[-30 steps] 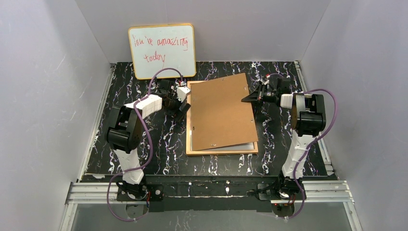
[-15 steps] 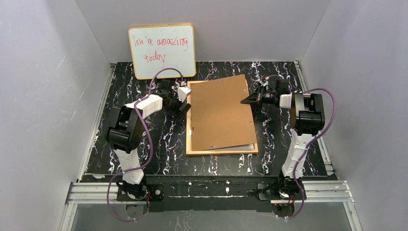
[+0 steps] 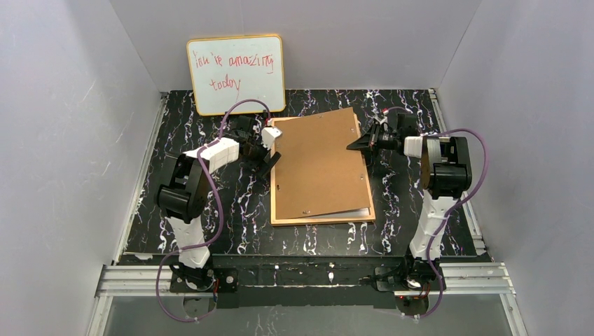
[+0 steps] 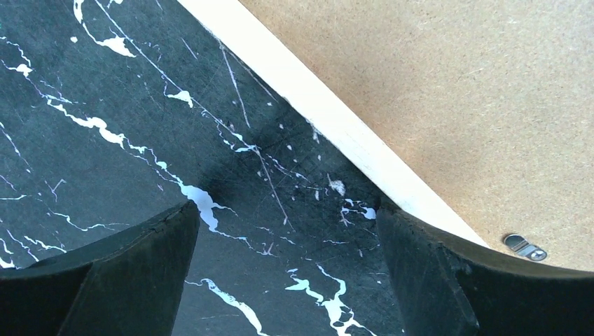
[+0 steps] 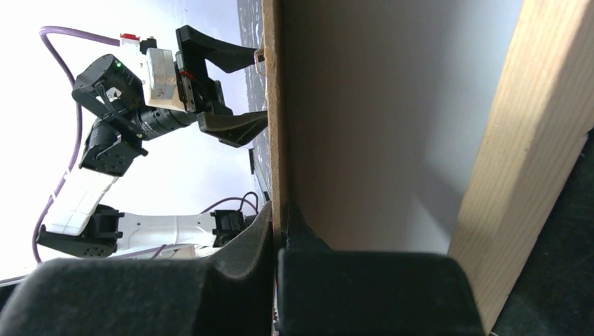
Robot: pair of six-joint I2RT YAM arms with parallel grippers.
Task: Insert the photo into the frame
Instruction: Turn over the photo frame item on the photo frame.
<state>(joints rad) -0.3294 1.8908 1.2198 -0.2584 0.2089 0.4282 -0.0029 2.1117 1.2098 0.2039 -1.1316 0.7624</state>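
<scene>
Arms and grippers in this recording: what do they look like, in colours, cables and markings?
The left arm and right arm match: black joint housings, white segmented link covers, and a purple cable looping loosely along each. The left gripper and right gripper have black, wedge-shaped fingers on a white wrist block with small red tabs. A tiny green light shows on the left arm's wrist joint.

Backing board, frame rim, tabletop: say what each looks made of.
Backing board: brown fibreboard, matt, finely speckled.
Frame rim: light wood, faint straight grain, no gloss.
Tabletop: black with white marble veins, likely printed laminate or vinyl; fine scratches show.
</scene>
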